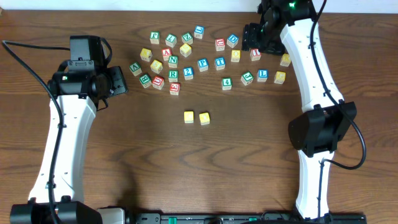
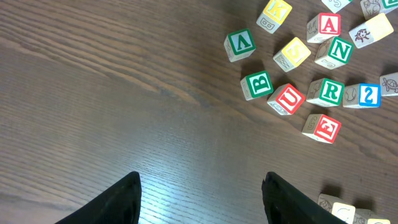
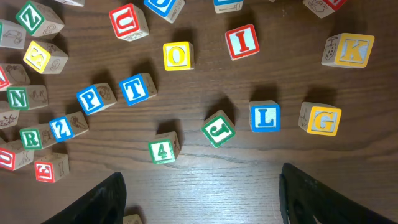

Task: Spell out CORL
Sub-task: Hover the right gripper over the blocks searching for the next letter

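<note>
**Hard to make out**
- Pair of yellow blocks (image 1: 189, 116), side by side at mid-table and well apart from the scatter. I cannot read their top faces from overhead.
- Block fragments (image 2: 336, 208) at the lower right edge of the left wrist view are cut off, with no lettering legible.
- C: the overhead lettering is too small for me to pick one out.
- In both wrist views the frame's bottom edge crops the fingers, so I see only dark stubs.

**Legible, task letters**
- R block (image 2: 325, 92): green letter, sitting between the red U block (image 2: 286, 98) and the blue 2 block (image 2: 368, 95).
- O block (image 3: 178, 56): yellow, left of the red I block (image 3: 242, 42).
- L block (image 3: 265, 116): blue letter, between the green J block (image 3: 218, 129) and the yellow G block (image 3: 321, 119).

**Legible, others**
- Left wrist view: V, B, E, N, A, K.
- Right wrist view: P, T, 4, Z, K.

**Grippers**
- Left gripper (image 2: 199, 202): fingers spread, with only bare table (image 1: 186, 174) between them. It is near the scatter's left edge.
- Right gripper (image 3: 202, 205): fingers spread wide and holding nothing, with the J and L blocks just beyond the gap.
</note>
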Controlling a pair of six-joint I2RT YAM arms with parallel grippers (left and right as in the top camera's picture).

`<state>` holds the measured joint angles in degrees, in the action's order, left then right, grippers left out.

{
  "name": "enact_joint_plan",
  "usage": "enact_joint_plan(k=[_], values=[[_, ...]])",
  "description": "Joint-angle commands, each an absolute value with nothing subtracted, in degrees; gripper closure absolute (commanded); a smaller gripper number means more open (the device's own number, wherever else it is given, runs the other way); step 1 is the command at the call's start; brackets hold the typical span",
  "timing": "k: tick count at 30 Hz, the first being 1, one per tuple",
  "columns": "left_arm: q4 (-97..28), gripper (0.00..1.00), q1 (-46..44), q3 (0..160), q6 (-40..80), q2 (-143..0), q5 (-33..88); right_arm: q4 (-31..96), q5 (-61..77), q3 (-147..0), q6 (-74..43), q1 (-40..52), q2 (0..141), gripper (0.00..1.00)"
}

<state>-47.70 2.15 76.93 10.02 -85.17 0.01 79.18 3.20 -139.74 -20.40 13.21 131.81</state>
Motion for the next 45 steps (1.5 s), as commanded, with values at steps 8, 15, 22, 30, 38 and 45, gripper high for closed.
enact_joint_plan(k=[8, 15, 22, 30, 38, 45], values=[[-47.7, 0.38, 2.3, 77.8, 9.3, -85.7, -0.6, 77.8, 2.9, -140.6, -18.6, 13.0, 131.9, 0.22], [-47.7, 0.39, 2.3, 77.8, 9.3, -85.7, -0.6, 76.9, 2.9, -140.6, -18.5, 13.1, 131.9, 0.21], [-47.7, 0.38, 2.3, 77.8, 9.3, -85.7, -0.6, 76.5, 2.9, -140.6, -18.5, 13.2, 131.9, 0.21], [-46.9, 0.38, 2.3, 77.8, 9.2, -85.7, -0.6, 73.9, 2.9, -140.6, -18.5, 13.2, 132.4, 0.22], [-46.2, 0.39, 2.3, 77.9, 9.3, -85.7, -0.6, 73.5, 2.9, -140.5, -18.5, 13.5, 134.3, 0.22], [-46.2, 0.38, 2.3, 77.8, 9.3, -85.7, -0.6, 75.2, 2.2, -140.4, -17.5, 15.1, 135.2, 0.22]])
